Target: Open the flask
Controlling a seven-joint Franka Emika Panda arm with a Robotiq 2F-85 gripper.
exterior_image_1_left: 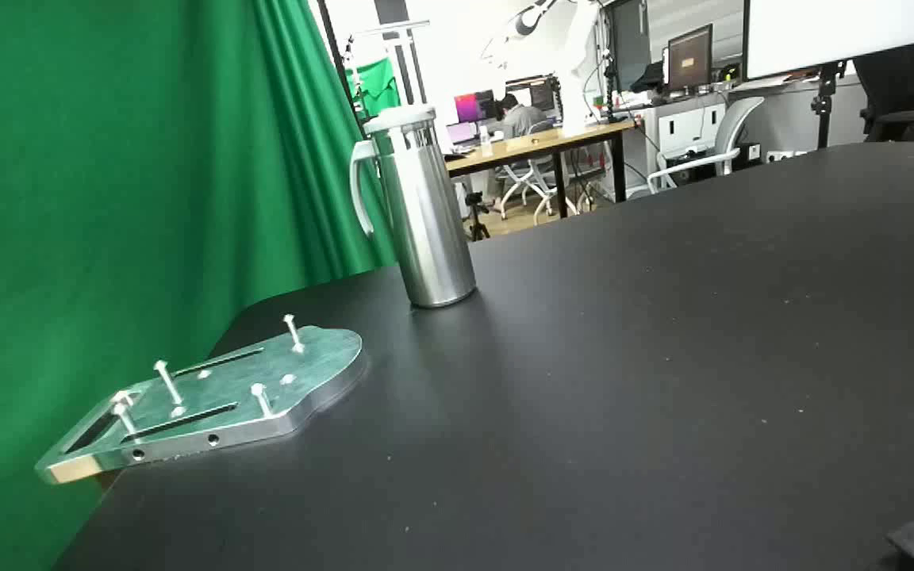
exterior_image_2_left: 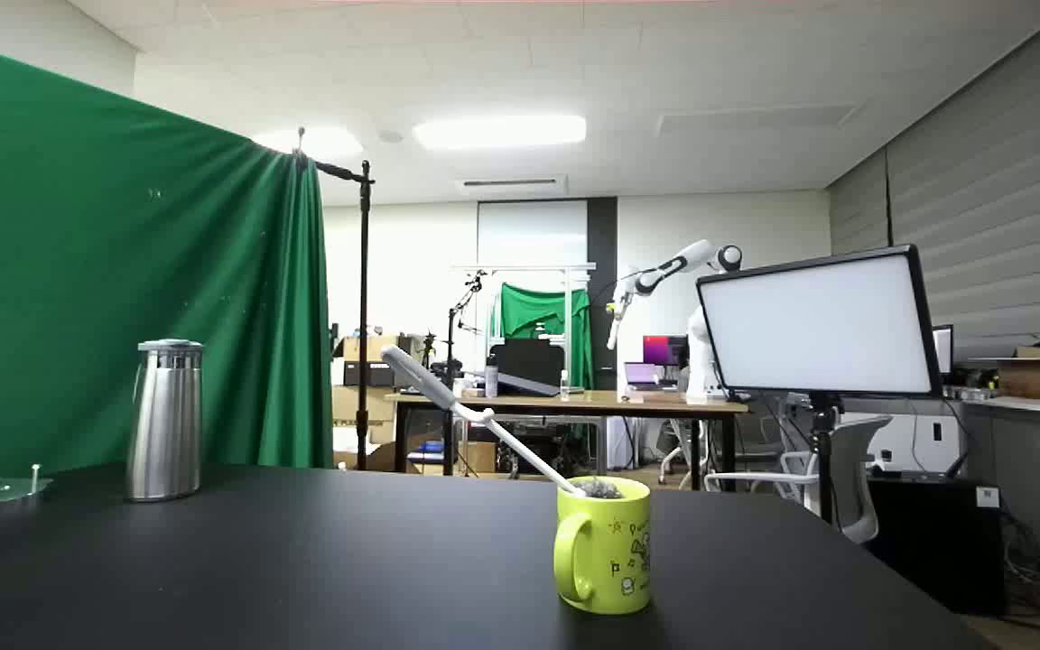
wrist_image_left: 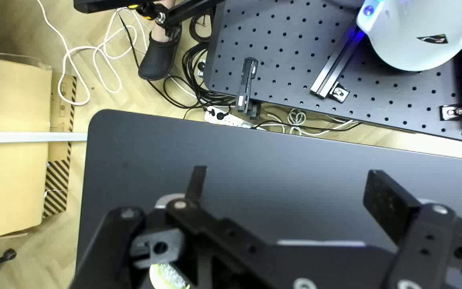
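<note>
1. My pincer (wrist_image_left: 289, 182): single; I hold it spread wide above the dark table (wrist_image_left: 263, 164).
2. Flask (exterior_image_1_left: 435, 222): steel, in both exterior views; upright on the table near the green curtain (exterior_image_1_left: 147, 159); grey lid (exterior_image_1_left: 399, 118) on, handle (exterior_image_1_left: 356, 186) at its side.
3. Plate (exterior_image_1_left: 235, 379): flat, green-tinted, lying near the flask; upright pegs (exterior_image_1_left: 169, 383) on it.
4. Mug (exterior_image_2_left: 610, 564): lime, printed with drawings, standing on the table well apart from the flask; brush (exterior_image_2_left: 520, 448) leaning out of it.

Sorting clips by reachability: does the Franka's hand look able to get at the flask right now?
Probably yes: the hand is open and empty, and both exterior views show nothing covering the flask or its lid. Distance is hard to judge, though.
</note>
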